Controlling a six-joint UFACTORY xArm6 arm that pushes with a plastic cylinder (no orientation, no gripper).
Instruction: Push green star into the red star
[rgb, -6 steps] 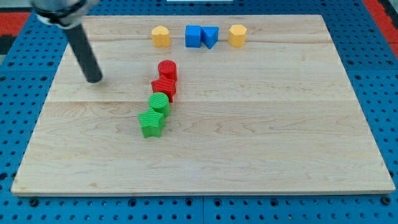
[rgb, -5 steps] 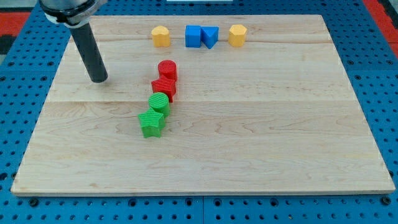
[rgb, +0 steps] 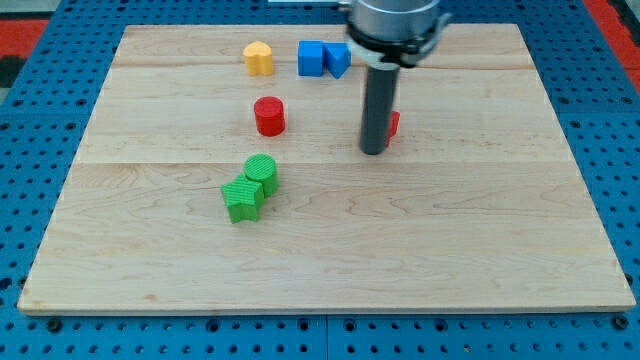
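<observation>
The green star lies left of the board's middle, touching a green cylinder just above and to its right. The red star shows only as a red sliver behind the rod's right side, right of centre. My tip rests on the board against or just in front of the red star, far to the right of the green star. A red cylinder stands alone above the green pair.
A yellow block, a blue cube and a blue triangular block line the view's top. The arm's body covers the spot right of them. The wooden board lies on a blue pegboard.
My tip has gone from the board's upper left to right of centre. The red star, earlier between the red and green cylinders, now lies far right beside the rod. The second yellow block is hidden.
</observation>
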